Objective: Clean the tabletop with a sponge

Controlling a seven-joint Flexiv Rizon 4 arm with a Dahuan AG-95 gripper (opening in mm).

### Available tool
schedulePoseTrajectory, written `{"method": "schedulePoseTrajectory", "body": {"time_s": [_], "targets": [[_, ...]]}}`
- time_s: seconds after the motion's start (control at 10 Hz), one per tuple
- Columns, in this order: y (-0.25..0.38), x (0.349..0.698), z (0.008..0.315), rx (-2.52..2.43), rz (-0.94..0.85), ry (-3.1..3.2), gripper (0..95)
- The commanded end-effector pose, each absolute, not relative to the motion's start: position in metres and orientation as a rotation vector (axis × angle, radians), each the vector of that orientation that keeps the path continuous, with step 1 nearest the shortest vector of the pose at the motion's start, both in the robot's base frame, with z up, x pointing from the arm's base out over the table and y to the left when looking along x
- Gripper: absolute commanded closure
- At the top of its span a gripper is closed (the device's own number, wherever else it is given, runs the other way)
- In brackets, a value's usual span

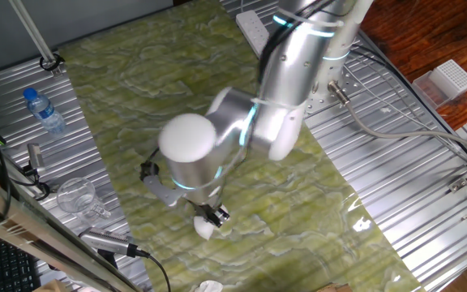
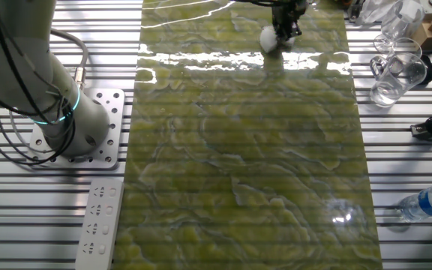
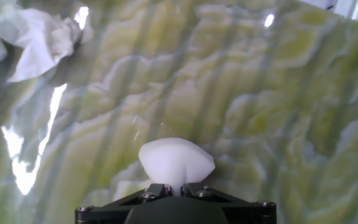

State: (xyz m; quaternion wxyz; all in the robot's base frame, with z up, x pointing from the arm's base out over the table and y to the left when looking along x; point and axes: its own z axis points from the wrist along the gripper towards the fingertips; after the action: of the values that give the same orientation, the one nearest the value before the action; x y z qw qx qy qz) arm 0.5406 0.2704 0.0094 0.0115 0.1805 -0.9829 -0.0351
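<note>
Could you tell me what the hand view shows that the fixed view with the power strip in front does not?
Only the hand view shows a crumpled white scrap lying on the sheet. Only that fixed view shows the white power strip, clear glass mugs and a plastic water bottle. Both show the black two-finger gripper pinching the white soft sponge on the glossy yellow-green marbled tabletop.

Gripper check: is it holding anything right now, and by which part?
Yes. The gripper is shut on the sponge, pinching its middle between the fingers; the free ends bulge out over the tabletop.

Bright; glare streaks tabletop (image 2: 238,150).
</note>
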Motion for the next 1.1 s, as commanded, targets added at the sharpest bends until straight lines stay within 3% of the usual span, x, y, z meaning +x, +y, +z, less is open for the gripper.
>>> {"method": "schedulePoseTrajectory", "body": {"time_s": [0.1,1.1], "targets": [[0.255,0.546,0.014,0.625,-0.095,-3.059,95.0],[0.215,0.566,0.021,0.813,-0.022,-3.014,95.0]]}}
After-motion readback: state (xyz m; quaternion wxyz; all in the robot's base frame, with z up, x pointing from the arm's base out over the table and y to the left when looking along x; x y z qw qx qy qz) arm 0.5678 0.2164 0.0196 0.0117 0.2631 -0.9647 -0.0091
